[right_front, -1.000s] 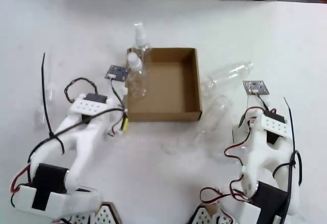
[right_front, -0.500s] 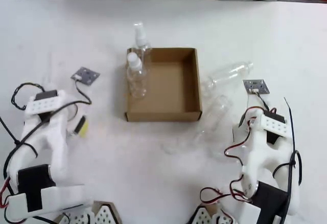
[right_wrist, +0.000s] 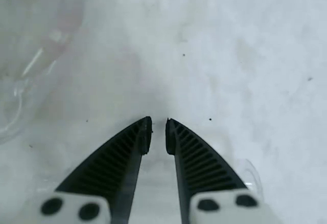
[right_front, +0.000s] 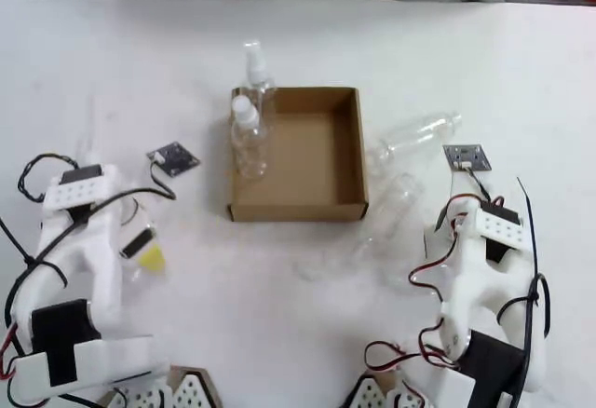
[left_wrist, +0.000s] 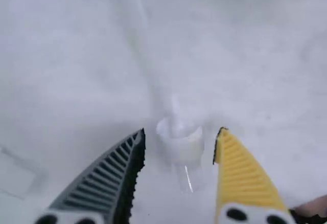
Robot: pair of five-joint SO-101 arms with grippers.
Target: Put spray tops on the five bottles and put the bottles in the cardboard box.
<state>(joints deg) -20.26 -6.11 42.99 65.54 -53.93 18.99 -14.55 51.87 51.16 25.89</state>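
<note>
The open cardboard box [right_front: 307,161] sits mid-table. A clear bottle with a white spray top [right_front: 249,136] stands at its left wall, and a second one [right_front: 256,71] stands in its back left corner. To the right of the box, clear bottles without tops [right_front: 414,136] [right_front: 396,201] lie on their sides. My left gripper [right_front: 142,251] [left_wrist: 181,132] is at the far left, pointing down at the table, open, with a white spray top [left_wrist: 179,144] lying between its grey and yellow fingers. My right gripper [right_wrist: 157,124] is shut over bare table, with a clear bottle [right_wrist: 30,55] beside it.
The white table [right_front: 307,315] has free room in front of the box and along the back. Each arm's cables hang beside it. A faint clear shape [right_front: 335,257] lies in front of the box's right corner.
My left arm swung from the box's left side out to the far left, and its gripper now straddles a spray top. The right arm has not moved.
</note>
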